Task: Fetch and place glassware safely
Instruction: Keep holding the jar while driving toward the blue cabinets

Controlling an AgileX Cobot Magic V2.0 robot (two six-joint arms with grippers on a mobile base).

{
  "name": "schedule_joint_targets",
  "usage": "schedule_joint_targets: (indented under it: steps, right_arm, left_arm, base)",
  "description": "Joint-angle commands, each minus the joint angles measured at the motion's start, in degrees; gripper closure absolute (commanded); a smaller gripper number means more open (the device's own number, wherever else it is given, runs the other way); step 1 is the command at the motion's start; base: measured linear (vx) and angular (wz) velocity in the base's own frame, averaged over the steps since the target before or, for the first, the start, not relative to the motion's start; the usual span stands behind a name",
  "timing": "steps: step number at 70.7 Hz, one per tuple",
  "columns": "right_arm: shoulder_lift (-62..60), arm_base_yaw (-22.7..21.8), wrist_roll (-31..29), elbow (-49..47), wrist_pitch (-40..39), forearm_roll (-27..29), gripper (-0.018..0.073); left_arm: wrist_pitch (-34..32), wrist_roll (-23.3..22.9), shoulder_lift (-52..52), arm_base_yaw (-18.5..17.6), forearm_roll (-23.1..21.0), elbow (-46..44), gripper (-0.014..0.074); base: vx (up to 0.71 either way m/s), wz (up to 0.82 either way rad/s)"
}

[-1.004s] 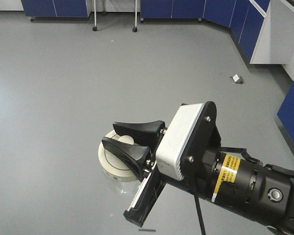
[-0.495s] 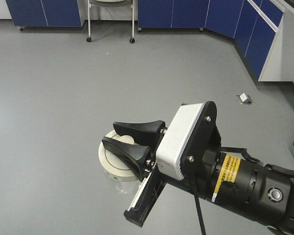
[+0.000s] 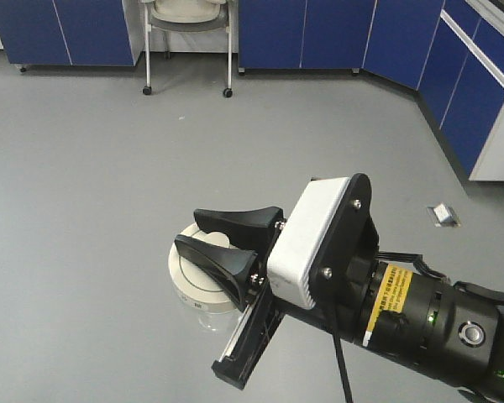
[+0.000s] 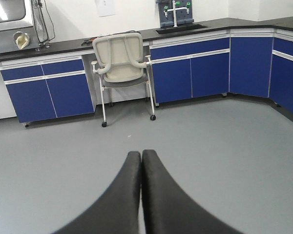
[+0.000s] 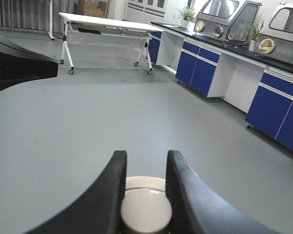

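The jar (image 3: 187, 284) is in the lower middle of the front view, hanging above the floor (image 3: 84, 168), and it has not moved in the picture at all. The right tool (image 3: 187, 231) is clamped on the knob of its cream lid, one finger on each side, the same as a moment ago. What did change is everything behind it. The chair (image 3: 189, 13) has slid down into the top of the frame, the blue cupboards (image 3: 302, 34) have shifted, and the small grey thing (image 3: 443, 215) on the floor has gone from the upper right to the middle right. So I think your robot is rolling or turning while the right tool keeps the jar steady. That puts you in the carrying part, and you still have to reach a place to set it down. The left tool (image 4: 141, 155) has its fingers pressed together with nothing in it. Go gently, since the glass seems to hang from its lid only.
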Motion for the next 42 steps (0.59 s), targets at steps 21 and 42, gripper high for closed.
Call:
schedule_joint_targets:
  steps: [21,42]
  right_arm:
    - [-1.7,-0.1,-0.4,-1.6,-5.4,1.0,0.0563]
    - [-1.5,-0.1,-0.5,-1.6,-5.4,1.0,0.0563]
  left_arm:
    - [-4.1,-0.1,0.4,-0.3,-0.4,-1.4,0.0603]
    - [-4.1,-0.1,0.4,-0.3,-0.4,-1.4,0.0603]
  base:
    - [0.57,0.02]
    - [0.57,-0.01]
